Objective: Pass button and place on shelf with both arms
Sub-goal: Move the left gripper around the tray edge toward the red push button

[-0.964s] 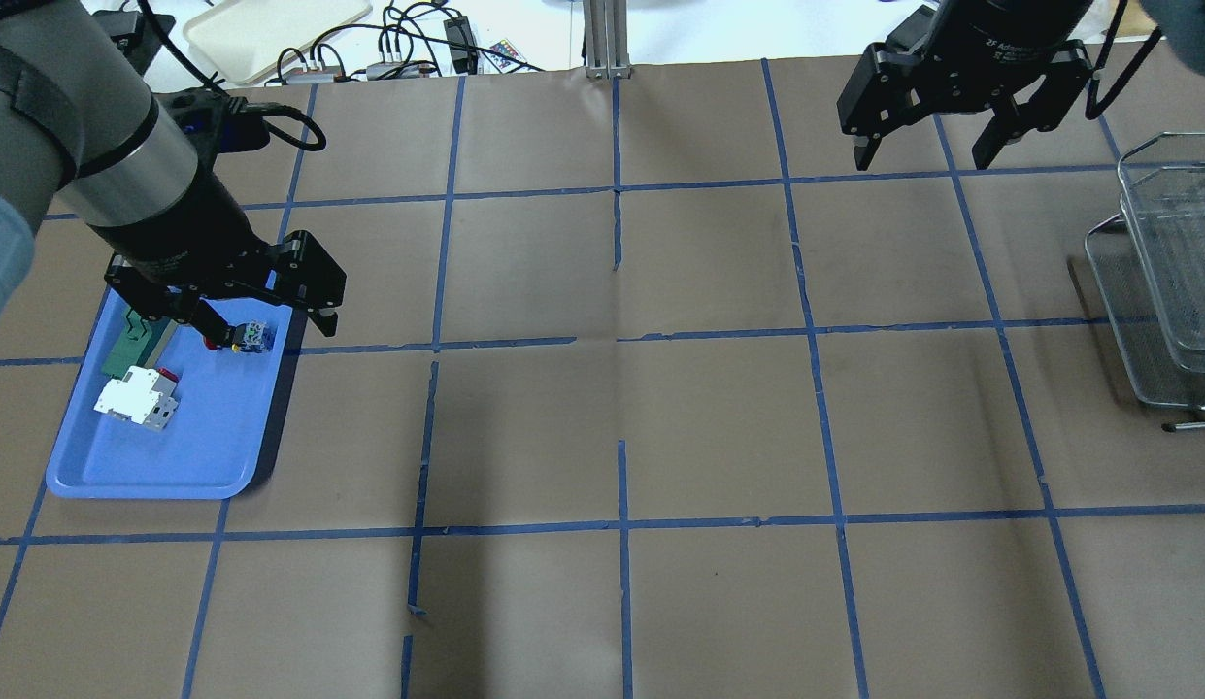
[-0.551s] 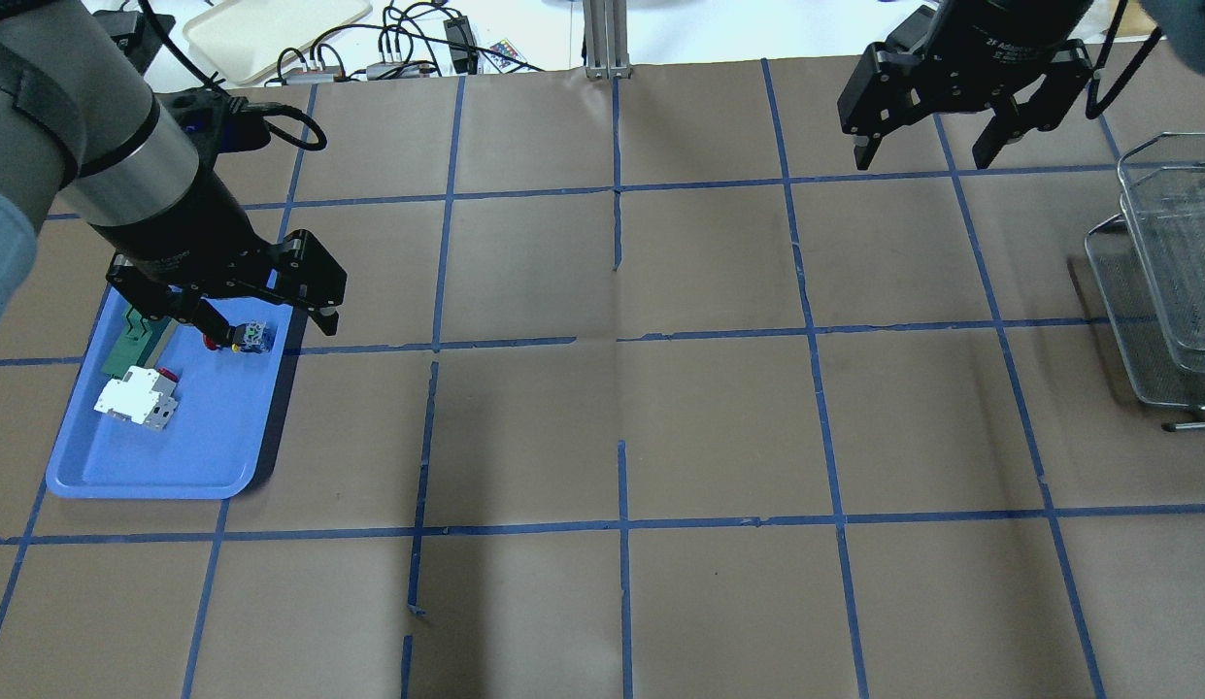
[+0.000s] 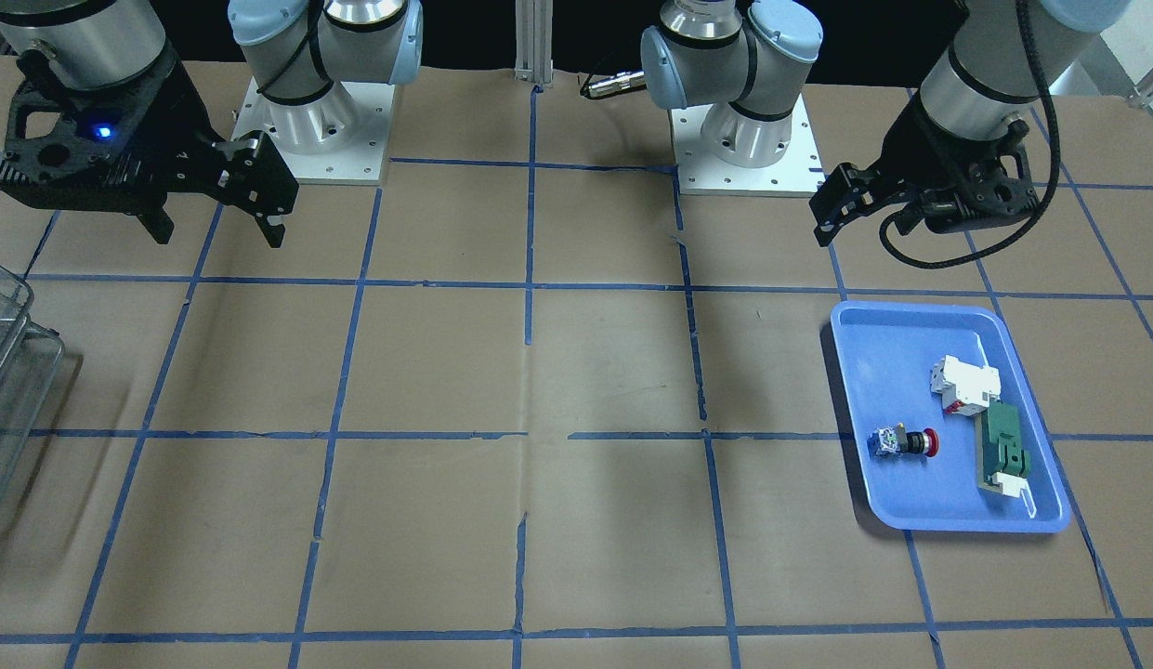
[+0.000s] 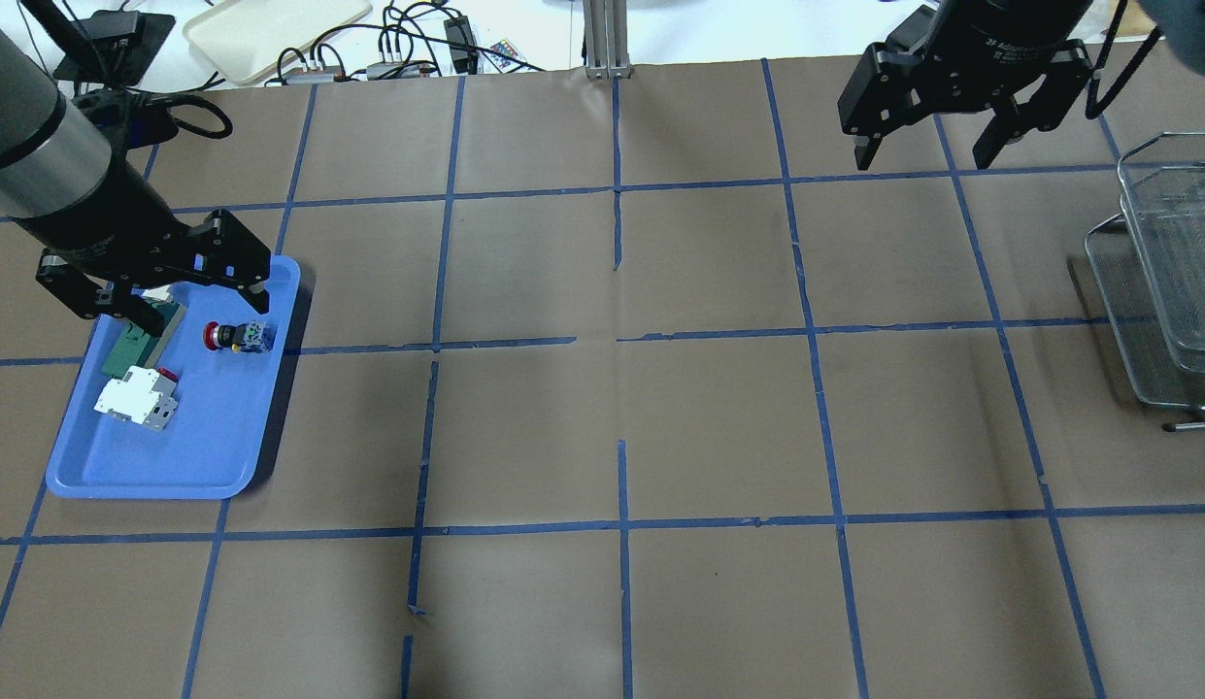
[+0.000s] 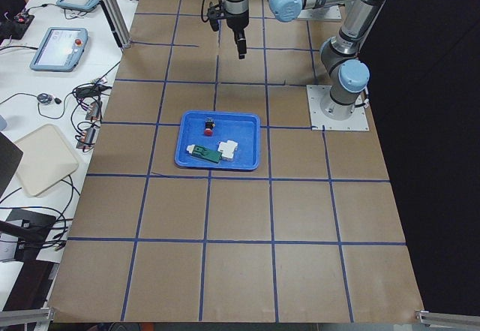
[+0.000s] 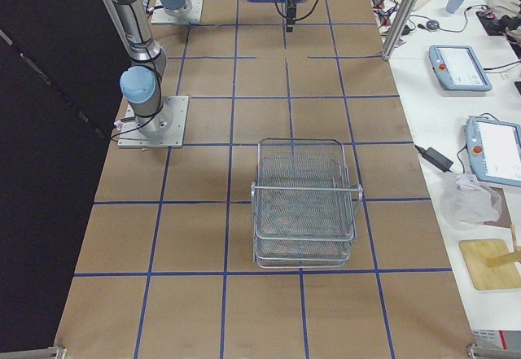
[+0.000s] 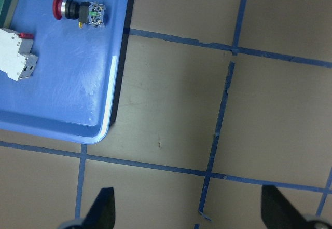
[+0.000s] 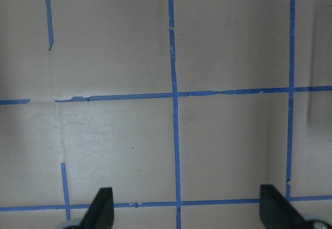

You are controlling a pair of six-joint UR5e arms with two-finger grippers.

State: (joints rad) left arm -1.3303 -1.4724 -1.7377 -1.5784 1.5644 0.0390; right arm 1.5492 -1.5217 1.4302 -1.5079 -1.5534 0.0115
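The button (image 4: 235, 336), with a red head, black body and blue-white rear, lies on its side in the blue tray (image 4: 175, 466). It also shows in the front view (image 3: 906, 443) and the left wrist view (image 7: 78, 10). My left gripper (image 4: 175, 299) is open and empty, raised above the tray's far end, up and left of the button. My right gripper (image 4: 922, 160) is open and empty, high over the far right of the table. The wire-mesh shelf (image 4: 1165, 282) stands at the right edge; the right side view shows it too (image 6: 305, 204).
A white-and-red breaker block (image 4: 136, 396) and a green flat part (image 4: 136, 340) lie in the tray beside the button. Cables and a beige tray (image 4: 272, 29) lie beyond the table's far edge. An aluminium post (image 4: 602, 39) stands at the back middle.
My left gripper has drawn away to the left from over the button, where one finger was beside its red head. The button has not moved. The right gripper is still.
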